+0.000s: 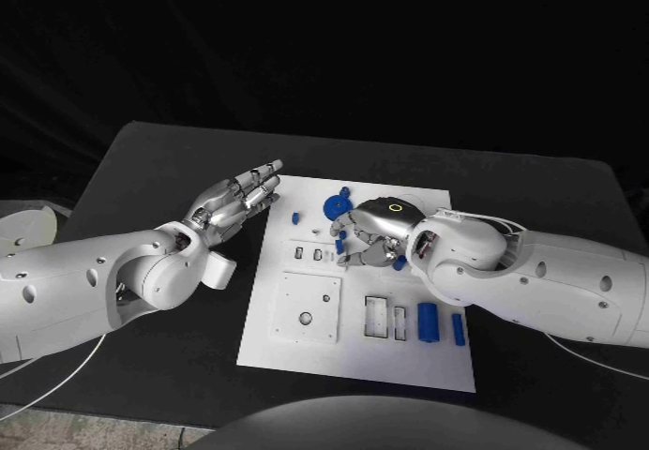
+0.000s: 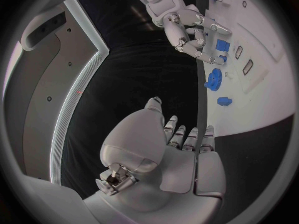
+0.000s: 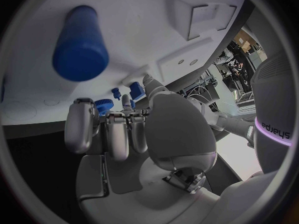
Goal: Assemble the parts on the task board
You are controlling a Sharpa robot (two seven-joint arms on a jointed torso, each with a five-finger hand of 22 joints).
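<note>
The white task board [image 1: 354, 361] lies in the middle of the black table. My right hand [image 1: 372, 228] hangs over the board's far middle with its fingers curled down among small blue parts [image 1: 341, 246]. In the right wrist view a small blue part [image 3: 137, 90] sits close between thumb and fingers [image 3: 117, 134]; whether it is held I cannot tell. A blue gear [image 1: 336, 206] and a small blue piece [image 1: 296, 217] lie just left of that hand. My left hand [image 1: 241, 202] floats beside the board's left edge, fingers straight and apart, holding nothing.
Two blue cylinders [image 1: 429, 322] stand near the board's front right, another by the right hand looming large in the right wrist view [image 3: 77, 45]. Rectangular slots [image 1: 377, 316] and a square recessed plate [image 1: 307, 307] lie at the board's front. Black table surrounds the board.
</note>
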